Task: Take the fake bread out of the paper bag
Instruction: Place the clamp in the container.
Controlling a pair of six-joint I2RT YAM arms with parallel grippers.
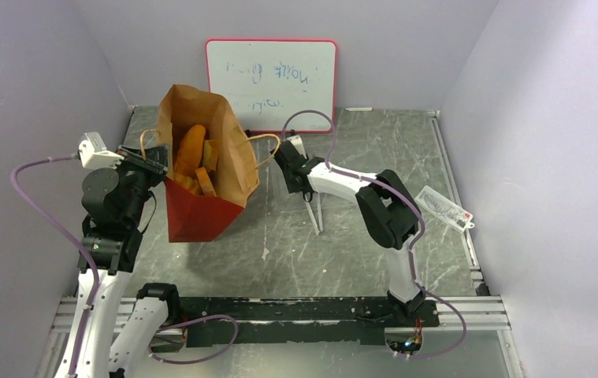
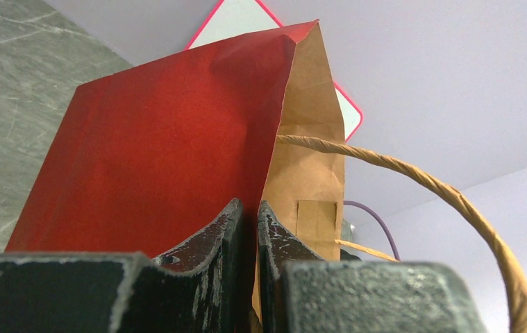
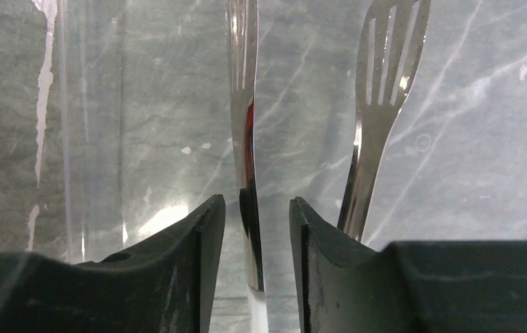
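The paper bag (image 1: 201,209), red outside and brown inside, stands open at the left of the table. Inside it lies the fake bread: a long orange loaf (image 1: 189,148) and smaller tan pieces (image 1: 206,183). My left gripper (image 1: 152,162) is shut on the bag's left wall at the rim. The left wrist view shows the red paper (image 2: 149,139) pinched in that gripper (image 2: 248,205), with a loop handle (image 2: 455,201) curving right. My right gripper (image 1: 306,194) hangs right of the bag over metal tongs (image 1: 317,216). It is open (image 3: 257,201), with one tong arm (image 3: 243,104) standing loose in the gap.
The second tong arm (image 3: 385,83) lies just outside the right finger. A whiteboard (image 1: 272,83) leans on the back wall behind the bag. A white labelled packet (image 1: 443,207) sits at the right by the right arm's elbow. Grey walls close in both sides.
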